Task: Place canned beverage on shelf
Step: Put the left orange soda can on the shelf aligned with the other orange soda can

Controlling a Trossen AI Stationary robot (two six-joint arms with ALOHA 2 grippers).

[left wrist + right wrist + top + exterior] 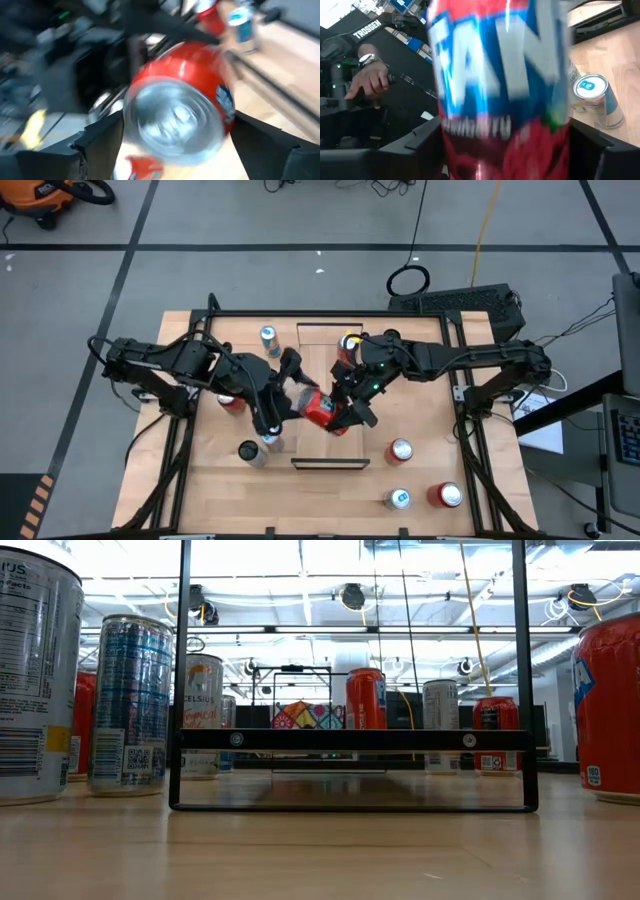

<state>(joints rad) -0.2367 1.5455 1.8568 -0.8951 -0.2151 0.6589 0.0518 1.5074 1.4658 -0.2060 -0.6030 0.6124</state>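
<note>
A red can (318, 408) is held on its side in the air over the middle of the light-wood shelf (322, 350). My right gripper (345, 412) is shut on it from the table's right. My left gripper (292, 402) comes from the left, its fingers spread on either side of the can's silver end (172, 120). The right wrist view shows the can's printed wall (500, 90) filling the gap between the fingers. A second red can (347, 340) stands on the shelf's far end and also shows in the low view (366, 698). My right gripper pinches the can's side wall (451, 137) between its two fingers, about midway along its length. The fingers lie across the can and come slanting from the table's right. The can is lifted clear of the shelf. My left gripper: whether its fingers (102, 137) touch the can's end, I cannot tell.
Several cans (268, 337) (232, 402) stand on the table: left of the shelf,, (250, 450), and to the right near the front (400, 450), (398, 498), (445, 495). Black rails (470, 430) edge the table. A person's hand (370, 75) shows beyond the table.
</note>
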